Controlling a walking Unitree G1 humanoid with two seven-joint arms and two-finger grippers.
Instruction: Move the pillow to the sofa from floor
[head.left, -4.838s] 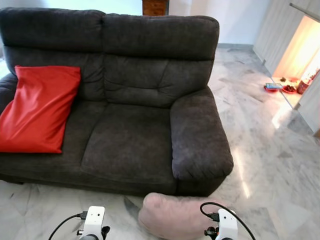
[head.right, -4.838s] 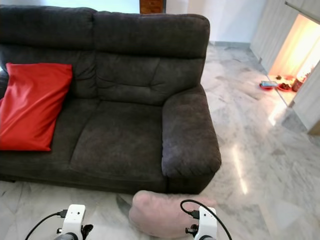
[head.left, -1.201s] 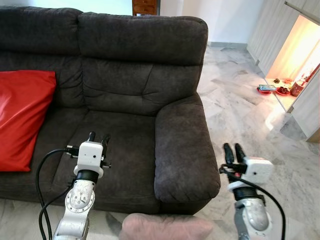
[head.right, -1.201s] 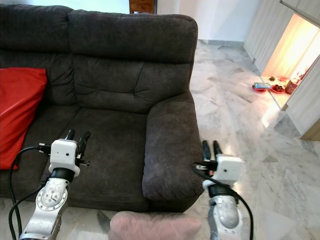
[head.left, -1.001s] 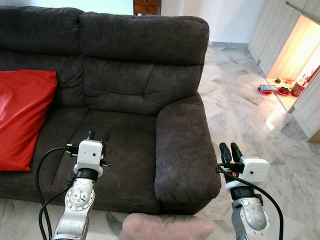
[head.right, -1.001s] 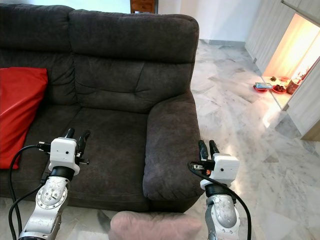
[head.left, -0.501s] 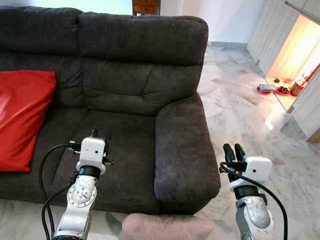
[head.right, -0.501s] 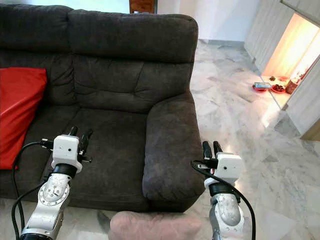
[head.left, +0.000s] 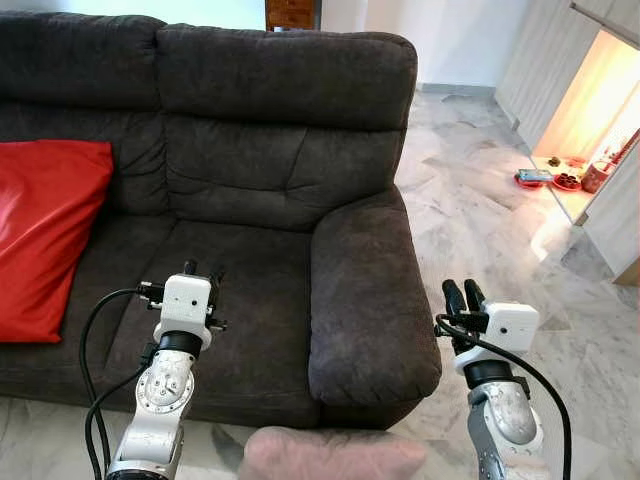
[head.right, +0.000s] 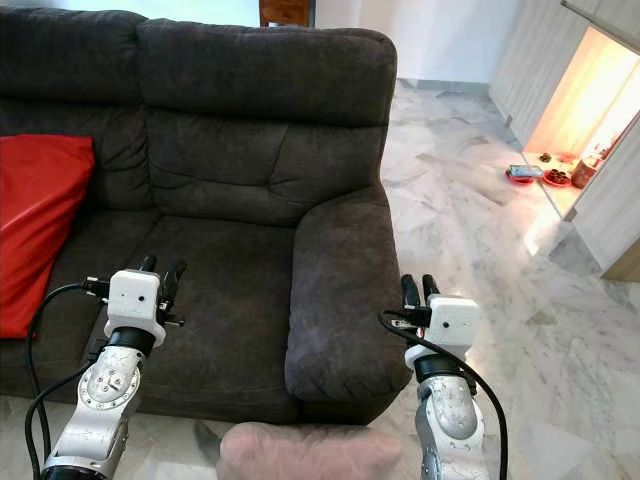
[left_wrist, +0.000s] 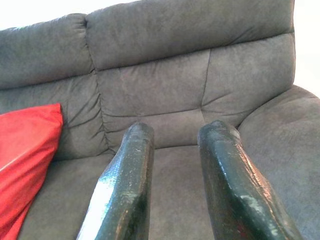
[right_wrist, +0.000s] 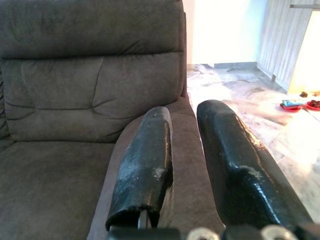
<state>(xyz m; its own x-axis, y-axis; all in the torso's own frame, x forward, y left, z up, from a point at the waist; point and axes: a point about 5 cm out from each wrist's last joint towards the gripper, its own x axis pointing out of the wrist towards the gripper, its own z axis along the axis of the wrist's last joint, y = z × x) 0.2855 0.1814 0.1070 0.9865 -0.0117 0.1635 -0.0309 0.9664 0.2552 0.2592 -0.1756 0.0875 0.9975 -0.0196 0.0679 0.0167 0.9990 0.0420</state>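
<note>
None of the real work is done yet, as far as you can judge from here. Your pink pillow (head.left: 335, 453) lies on the marble floor (head.left: 480, 210), just in front of the sofa (head.left: 290, 200) near its right armrest, untouched. Your left gripper (head.left: 201, 270) hovers above the front of the seat with its fingers (left_wrist: 127, 190) a narrow gap apart and nothing between them. Your right gripper (head.left: 458, 292) is raised beside the armrest, fingers (right_wrist: 145, 165) likewise slightly parted and empty. A red cushion (head.left: 45, 235) already leans at the sofa's left end, so the right seat looks free. You have everything left: lower both arms to the pillow, grasp it, lift it and set it on the seat.
</note>
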